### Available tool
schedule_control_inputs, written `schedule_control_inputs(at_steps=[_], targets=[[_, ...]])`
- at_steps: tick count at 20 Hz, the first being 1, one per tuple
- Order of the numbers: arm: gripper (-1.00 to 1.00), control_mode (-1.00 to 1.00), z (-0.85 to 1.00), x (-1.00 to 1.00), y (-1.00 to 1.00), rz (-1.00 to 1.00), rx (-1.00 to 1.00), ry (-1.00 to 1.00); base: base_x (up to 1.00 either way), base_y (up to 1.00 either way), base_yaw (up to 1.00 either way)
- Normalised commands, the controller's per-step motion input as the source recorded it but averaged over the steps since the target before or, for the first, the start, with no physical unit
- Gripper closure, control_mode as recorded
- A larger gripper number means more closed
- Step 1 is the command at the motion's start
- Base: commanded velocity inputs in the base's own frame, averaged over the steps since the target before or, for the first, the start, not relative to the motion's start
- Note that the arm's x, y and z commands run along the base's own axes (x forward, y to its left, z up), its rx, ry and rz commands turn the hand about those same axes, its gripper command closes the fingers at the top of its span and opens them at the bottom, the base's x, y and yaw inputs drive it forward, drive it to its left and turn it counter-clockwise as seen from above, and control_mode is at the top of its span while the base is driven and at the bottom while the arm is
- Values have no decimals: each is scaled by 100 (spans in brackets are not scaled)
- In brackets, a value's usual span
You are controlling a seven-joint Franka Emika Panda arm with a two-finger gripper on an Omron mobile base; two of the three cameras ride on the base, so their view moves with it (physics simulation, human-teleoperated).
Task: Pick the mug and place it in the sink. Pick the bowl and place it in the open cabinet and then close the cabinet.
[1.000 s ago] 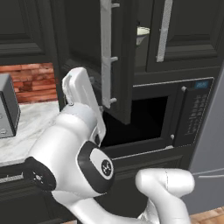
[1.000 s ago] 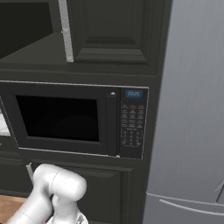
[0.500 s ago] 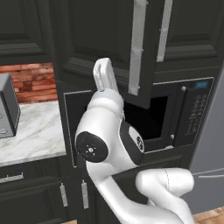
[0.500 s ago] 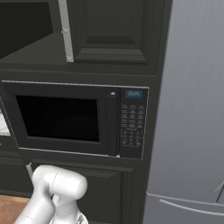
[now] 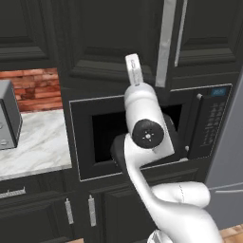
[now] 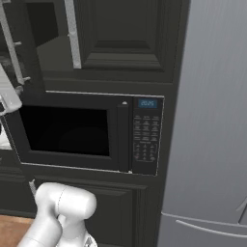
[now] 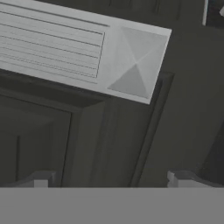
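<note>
The tall dark cabinet door [image 5: 109, 42] with its long silver bar handle [image 5: 166, 42] stands swung almost shut; I cannot tell whether it sits flush. My gripper [image 5: 134, 66] points upward against the door's lower right, just left of the handle. In the hand view the gripper [image 7: 111, 181] is open with nothing between its fingertips [image 7: 41, 179], and the panelled door face [image 7: 109, 140] lies close in front. In the right base view the door's handle [image 6: 12, 46] is at the far left. The bowl is hidden behind the door. Mug and sink are out of view.
A built-in microwave [image 5: 142, 133] [image 6: 87, 130] sits directly below the cabinet. The neighbouring cabinet door [image 6: 125, 34] has its own bar handle [image 6: 72, 34]. A steel fridge [image 6: 212, 120] stands to the right. A marble counter [image 5: 33, 147] lies to the left.
The cabinet door has swung from wide open to almost shut, hiding the bowl that showed inside. My arm has risen and swept right along with the door.
</note>
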Motion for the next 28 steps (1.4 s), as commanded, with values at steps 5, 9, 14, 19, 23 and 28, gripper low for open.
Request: schedule_control_inputs(at_steps=[5,9,14,19,23,28], targets=[[-100,-100,6,58,-43,15,0,0,0,0,0],[-100,-100,10,53,-42,16,0,0,0,0,0],[-100,-100,16,52,-40,15,0,0,0,0,0],[-100,-100,21,55,-33,14,0,0,0,0,0],[-100,-100,16,54,-10,10,0,0,0,0,0],[-100,-100,1,21,0,5,0,0,0,0,0]])
